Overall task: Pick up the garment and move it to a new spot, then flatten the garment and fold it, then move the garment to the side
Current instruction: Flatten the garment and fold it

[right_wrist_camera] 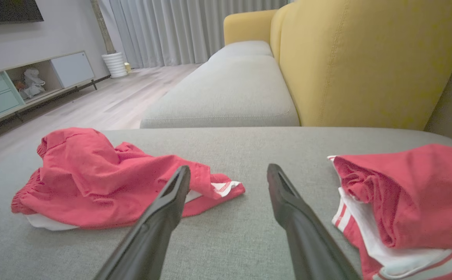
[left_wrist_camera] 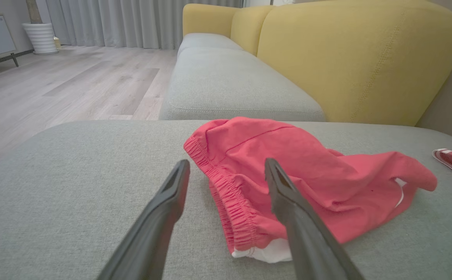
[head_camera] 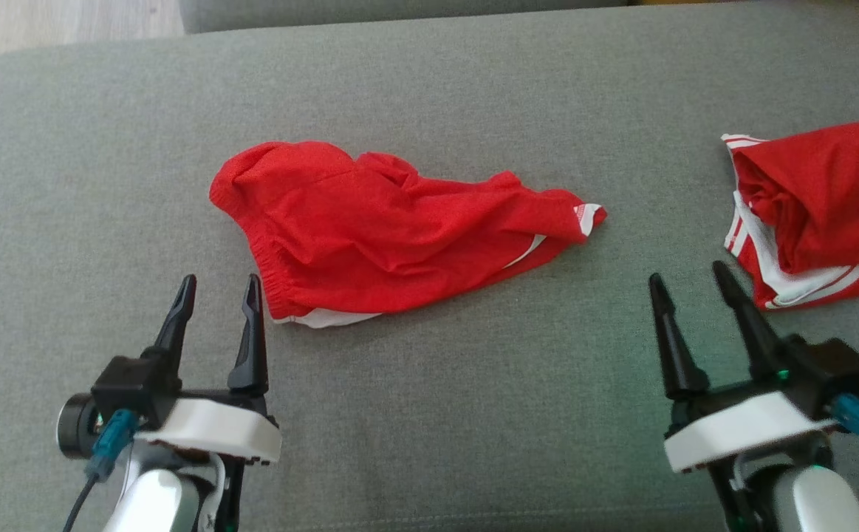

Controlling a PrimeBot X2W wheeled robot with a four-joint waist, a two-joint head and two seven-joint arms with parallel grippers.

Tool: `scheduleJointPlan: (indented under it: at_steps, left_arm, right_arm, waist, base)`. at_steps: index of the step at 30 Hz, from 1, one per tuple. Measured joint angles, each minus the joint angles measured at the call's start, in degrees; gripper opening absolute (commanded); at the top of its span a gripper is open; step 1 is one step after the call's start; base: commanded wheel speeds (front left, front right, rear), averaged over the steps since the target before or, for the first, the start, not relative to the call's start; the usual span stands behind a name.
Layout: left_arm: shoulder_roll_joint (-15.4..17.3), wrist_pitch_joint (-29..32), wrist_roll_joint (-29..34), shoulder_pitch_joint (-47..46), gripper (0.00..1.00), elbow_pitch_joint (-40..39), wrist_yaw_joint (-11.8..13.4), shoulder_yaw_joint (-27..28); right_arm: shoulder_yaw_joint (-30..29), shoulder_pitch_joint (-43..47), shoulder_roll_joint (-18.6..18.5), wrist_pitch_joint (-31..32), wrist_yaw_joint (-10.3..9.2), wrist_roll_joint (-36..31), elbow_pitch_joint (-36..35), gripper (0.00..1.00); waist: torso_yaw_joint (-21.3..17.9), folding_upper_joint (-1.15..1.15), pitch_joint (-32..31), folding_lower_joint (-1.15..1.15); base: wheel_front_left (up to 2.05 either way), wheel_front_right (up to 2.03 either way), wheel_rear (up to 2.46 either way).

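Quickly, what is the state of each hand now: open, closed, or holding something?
Left hand: open, holding nothing, close to the red garment.
Right hand: open, holding nothing.

Red garment, seemingly shorts, crumpled, white trim, lying on grey cushion

A grey fabric sofa cushion carries two garments: crumpled red shorts near its middle (elastic waistband at the left end, white lining peeking out beneath) and, well apart at the right edge, a bunched red garment with white stripes.
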Motion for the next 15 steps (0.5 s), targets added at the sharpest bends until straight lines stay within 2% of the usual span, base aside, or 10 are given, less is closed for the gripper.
scheduleJointPlan:
  at_steps: [4,10,15]
  left_arm:
    - [0.04,0.00,0.00,-0.51,1.00,-0.30,0.10,-0.21]
    - [-0.13,-0.08,0.00,-3.82,1.00,-0.31,-0.53,-0.54]
    - [-0.49,-0.53,0.00,-4.69,1.00,0.52,-0.88,-0.60]
  right_arm:
    - [1.58,-3.20,-0.30,0.16,0.00,0.25,6.30,1.00]
    - [5.54,-14.74,-2.91,-0.78,0.00,2.83,19.02,1.00]
    - [8.24,-20.00,-3.54,-1.78,0.00,4.24,25.51,1.00]
  waist:
    - [0.22,0.00,1.24,0.00]
    - [1.67,0.00,3.81,0.00]
    - [3.12,0.00,5.15,0.00]
  base:
    - [0.00,0.00,0.00]
    - [0.00,0.00,0.00]
    - [0.00,0.00,0.00]
